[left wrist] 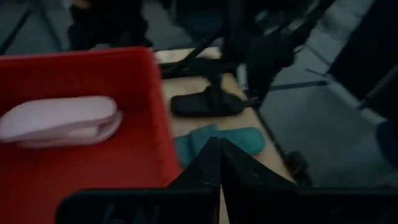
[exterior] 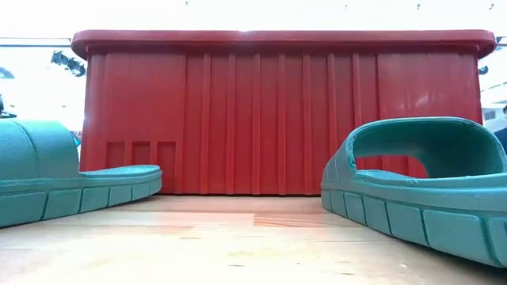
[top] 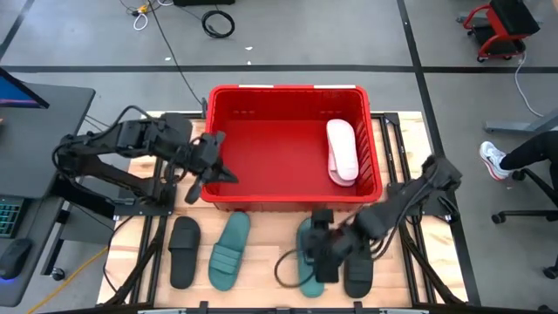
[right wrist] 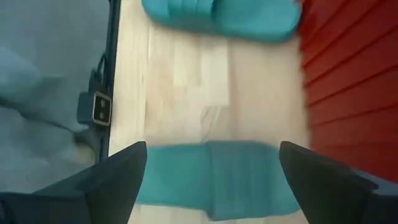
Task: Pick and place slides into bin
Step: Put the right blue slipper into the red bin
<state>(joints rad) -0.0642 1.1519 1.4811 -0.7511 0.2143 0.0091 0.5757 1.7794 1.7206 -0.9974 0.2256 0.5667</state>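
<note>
The red bin (top: 261,144) stands at the table's middle, and pale pink slides (top: 342,150) lie on its floor by the right wall. On the wood in front of it lie a black slide (top: 183,251), a teal slide (top: 229,250), a second teal slide (top: 305,262) and another black slide (top: 358,272). My right gripper (right wrist: 214,180) hangs open above the second teal slide (right wrist: 211,177), one finger toward each end of it. My left gripper (left wrist: 219,162) is shut and holds nothing, over the bin's near left corner (top: 225,173).
The low view shows the two teal slides (exterior: 71,186) (exterior: 420,198) resting sole-down before the bin's ribbed near wall (exterior: 285,111). A loop of my right arm's cable hangs beside the right teal slide. Bare wood lies between the two teal slides.
</note>
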